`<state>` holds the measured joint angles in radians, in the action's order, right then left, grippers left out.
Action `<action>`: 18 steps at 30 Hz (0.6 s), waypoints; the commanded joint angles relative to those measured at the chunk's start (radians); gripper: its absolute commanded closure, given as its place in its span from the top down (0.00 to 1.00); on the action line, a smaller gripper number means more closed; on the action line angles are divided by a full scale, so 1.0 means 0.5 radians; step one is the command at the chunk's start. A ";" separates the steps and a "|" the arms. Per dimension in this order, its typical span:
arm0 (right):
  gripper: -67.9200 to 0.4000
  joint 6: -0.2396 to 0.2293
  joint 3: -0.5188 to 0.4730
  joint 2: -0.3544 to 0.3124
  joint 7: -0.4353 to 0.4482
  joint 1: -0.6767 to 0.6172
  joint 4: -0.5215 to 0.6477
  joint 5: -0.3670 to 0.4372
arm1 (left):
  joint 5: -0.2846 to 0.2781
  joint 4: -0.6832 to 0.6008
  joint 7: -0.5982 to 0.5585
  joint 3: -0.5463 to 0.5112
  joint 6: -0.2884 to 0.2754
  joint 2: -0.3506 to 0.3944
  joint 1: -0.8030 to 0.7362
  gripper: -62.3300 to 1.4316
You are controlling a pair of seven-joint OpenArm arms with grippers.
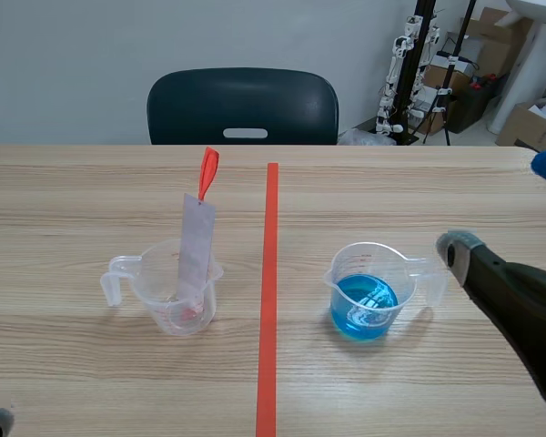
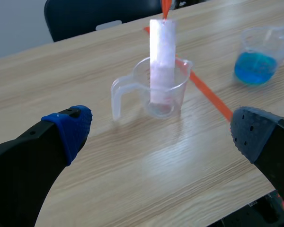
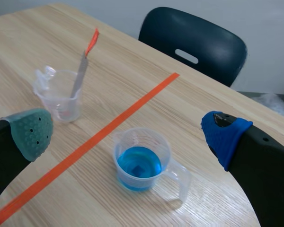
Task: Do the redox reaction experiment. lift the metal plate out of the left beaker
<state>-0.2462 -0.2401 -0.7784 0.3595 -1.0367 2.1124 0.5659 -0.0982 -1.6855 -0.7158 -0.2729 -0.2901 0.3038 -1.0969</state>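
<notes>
Metal plate: tilted in the left beaker, leaning on its rim, orange-red tag uppermost; we judge that the handiest grip.
Left beaker: left half of the bench, handle toward the left edge.
Left end effector: spread wide, empty, facing the beaker.
Right end effector: likewise spread, empty, by the blue-liquid beaker.
Obstacles: we see none before the plate; chair beyond the far edge.

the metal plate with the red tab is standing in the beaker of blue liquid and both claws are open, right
Not quite. The metal plate with the red tab stands in the left beaker, the clear one, not in the beaker of blue liquid; the scene view shows it. The left claw and right claw are indeed open.
</notes>
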 commanded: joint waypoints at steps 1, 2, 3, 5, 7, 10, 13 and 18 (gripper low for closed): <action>1.00 0.085 -0.003 -0.011 0.010 0.018 0.036 0.018 | 0.006 0.102 -0.108 0.024 -0.011 -0.014 0.086 0.99; 1.00 0.107 -0.003 -0.011 0.008 0.018 0.035 0.038 | 0.035 0.195 -0.168 0.039 -0.017 -0.013 0.127 0.99; 1.00 0.104 -0.003 -0.012 0.008 0.018 0.035 0.067 | 0.073 0.285 -0.233 0.054 -0.026 -0.013 0.167 0.99; 1.00 0.069 -0.002 -0.013 0.009 0.018 0.035 0.101 | 0.135 0.462 -0.357 0.097 -0.028 -0.014 0.249 0.99; 1.00 0.012 -0.002 -0.034 0.010 0.018 0.035 0.102 | 0.182 0.645 -0.477 0.140 -0.034 -0.014 0.338 0.99; 1.00 -0.031 -0.002 -0.119 0.027 0.031 0.035 0.112 | 0.253 0.923 -0.624 0.214 -0.032 -0.043 0.476 0.99; 1.00 -0.030 -0.002 -0.223 0.024 0.072 0.035 0.130 | 0.411 1.229 -0.813 0.271 -0.032 -0.112 0.607 0.99; 1.00 -0.009 0.012 -0.419 0.005 0.114 0.035 0.385 | 0.640 1.734 -1.128 0.349 -0.011 -0.232 0.849 0.99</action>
<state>-0.2516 -0.2401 -0.9752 0.3489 -0.9901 2.1124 0.7467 0.2295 -0.7937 -1.2510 -0.0978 -0.2962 0.1925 -0.6777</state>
